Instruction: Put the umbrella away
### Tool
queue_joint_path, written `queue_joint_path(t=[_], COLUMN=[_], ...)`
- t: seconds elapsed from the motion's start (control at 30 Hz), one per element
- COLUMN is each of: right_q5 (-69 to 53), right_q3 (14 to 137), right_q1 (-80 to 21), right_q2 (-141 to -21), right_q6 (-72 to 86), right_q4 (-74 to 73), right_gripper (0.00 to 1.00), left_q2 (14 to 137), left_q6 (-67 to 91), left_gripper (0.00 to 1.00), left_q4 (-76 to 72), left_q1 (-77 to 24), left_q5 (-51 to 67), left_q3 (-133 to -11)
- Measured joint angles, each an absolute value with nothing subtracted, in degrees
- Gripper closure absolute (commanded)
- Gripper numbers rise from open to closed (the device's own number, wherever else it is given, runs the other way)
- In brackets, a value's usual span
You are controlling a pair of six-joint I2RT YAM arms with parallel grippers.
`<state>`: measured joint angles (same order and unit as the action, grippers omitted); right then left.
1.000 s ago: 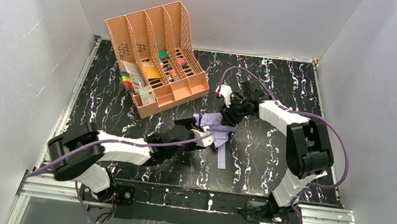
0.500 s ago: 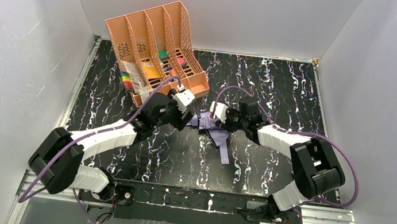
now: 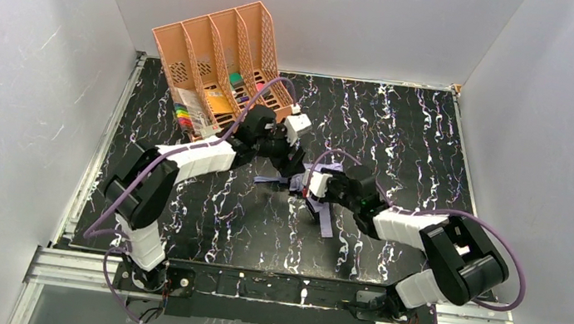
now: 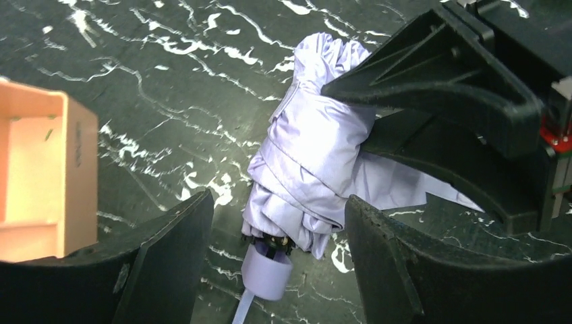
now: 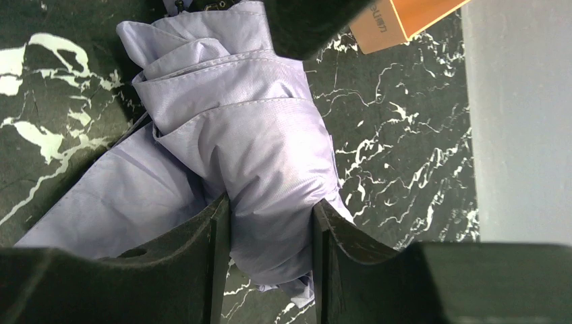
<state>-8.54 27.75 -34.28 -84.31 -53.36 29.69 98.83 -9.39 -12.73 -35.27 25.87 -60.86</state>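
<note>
The pale lavender umbrella [image 4: 317, 148] lies folded on the black marbled table, handle cap [image 4: 266, 270] towards my left wrist camera. My left gripper [image 4: 276, 206] is open, its jaws either side of the umbrella's handle end without touching it. My right gripper [image 5: 270, 250] is shut on the umbrella's fabric bundle [image 5: 256, 135] at its other end. In the top view the two grippers, left [image 3: 293, 165] and right [image 3: 315, 187], meet mid-table and hide most of the umbrella. Its strap [image 3: 325, 219] trails towards the near edge.
The peach file organiser [image 3: 230, 62], holding several coloured items, stands at the back left, just behind my left arm; its corner shows in the left wrist view [image 4: 40, 169]. White walls enclose the table on three sides.
My left arm has shifted a little further back and turned, over the umbrella. My right gripper has stayed in about the same place and still clamps the fabric.
</note>
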Motion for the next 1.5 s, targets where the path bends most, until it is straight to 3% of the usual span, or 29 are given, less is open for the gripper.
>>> queue_joint_path(t=[0.4, 0.73, 0.97, 1.03, 1.13, 1.27, 1.37, 1.5], right_q5=[-2.7, -1.9, -2.1, -2.1, -2.1, -2.2, -2.3, -2.9], right_q3=[19.6, 18.5, 18.5, 18.5, 18.5, 18.5, 18.5, 18.8], right_q1=[-37.7, -38.7, -38.7, -38.7, -38.7, -38.6, -38.6, -38.6], right_q2=[-81.0, -80.4, -80.3, -80.3, -80.3, -80.1, -79.2, -77.6], right_q6=[-61.1, -63.5, -63.4, -63.3, -63.1, -62.7, -62.1, -60.1], right_q4=[38.3, 39.0, 39.0, 39.0, 39.0, 38.8, 37.4, 34.5], right_gripper=[0.66, 0.68, 0.69, 0.69, 0.68, 0.64, 0.49, 0.32], left_q2=[112.3, 118.2, 121.2, 121.4, 121.5, 121.5, 121.3, 120.0], left_q6=[-13.1, -14.3, -13.9, -13.6, -13.4, -13.1, -13.0, -13.1], left_gripper=[0.30, 0.29, 0.35, 0.41, 0.63, 0.82, 0.92, 0.97], left_q4=[3.6, 8.5, 9.0, 8.7, 8.4, 7.7, 6.5, 5.5], left_q1=[-34.7, -34.7, -34.7, -34.7, -34.7, -35.0, -35.2, -35.7], left_q5=[41.8, 46.2, 49.1, 49.6, 48.8, 47.5, 46.7, 44.4], left_q3=[-76.6, -79.0, -80.7, -80.8, -80.8, -80.4, -79.5, -78.0])
